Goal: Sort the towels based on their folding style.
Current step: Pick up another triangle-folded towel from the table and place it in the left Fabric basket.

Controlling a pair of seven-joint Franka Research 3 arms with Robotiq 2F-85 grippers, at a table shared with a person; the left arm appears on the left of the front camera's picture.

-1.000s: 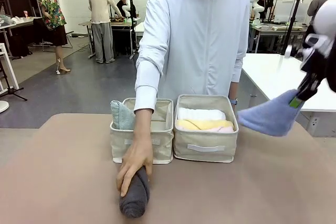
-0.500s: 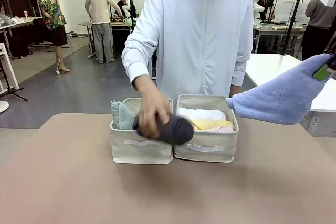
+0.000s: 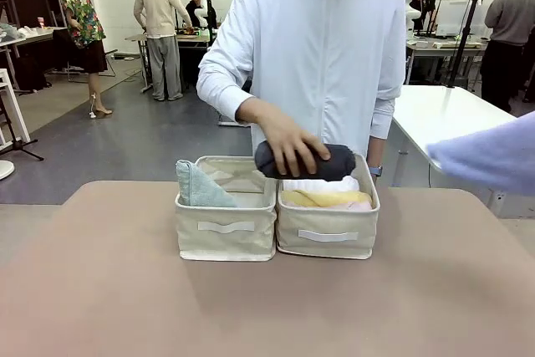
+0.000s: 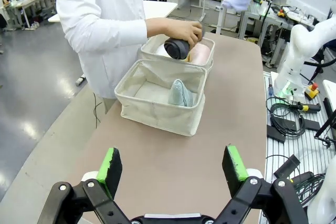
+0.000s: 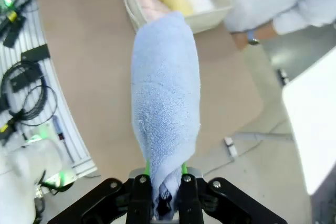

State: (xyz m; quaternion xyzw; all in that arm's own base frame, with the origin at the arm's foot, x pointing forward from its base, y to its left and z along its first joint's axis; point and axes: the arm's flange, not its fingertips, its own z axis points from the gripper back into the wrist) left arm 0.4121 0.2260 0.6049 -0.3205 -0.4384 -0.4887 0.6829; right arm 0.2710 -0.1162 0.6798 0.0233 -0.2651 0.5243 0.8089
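Person's hand (image 3: 288, 146) holds grey roll (image 3: 333, 162) over right bin (image 3: 328, 240), where other rolls (image 3: 322, 198) lie. Right pincer (image 5: 164, 180) clamps blue cone towel (image 5: 165, 103) by its end, aloft beside the table (image 3: 109, 290); probably meant for left bin (image 3: 224, 236) with green cone (image 3: 199, 186). Left pincer (image 4: 173, 165) open, empty.

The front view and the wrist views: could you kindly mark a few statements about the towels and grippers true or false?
1. The person's hand holds the dark grey towel over the bin with the yellow towel. True.
2. The right gripper is open and empty. False: it is shut on the blue towel.
3. The pale green towel shares a bin with the yellow towel. False: it lies in the other bin.
4. The left gripper is open, holding nothing. True.
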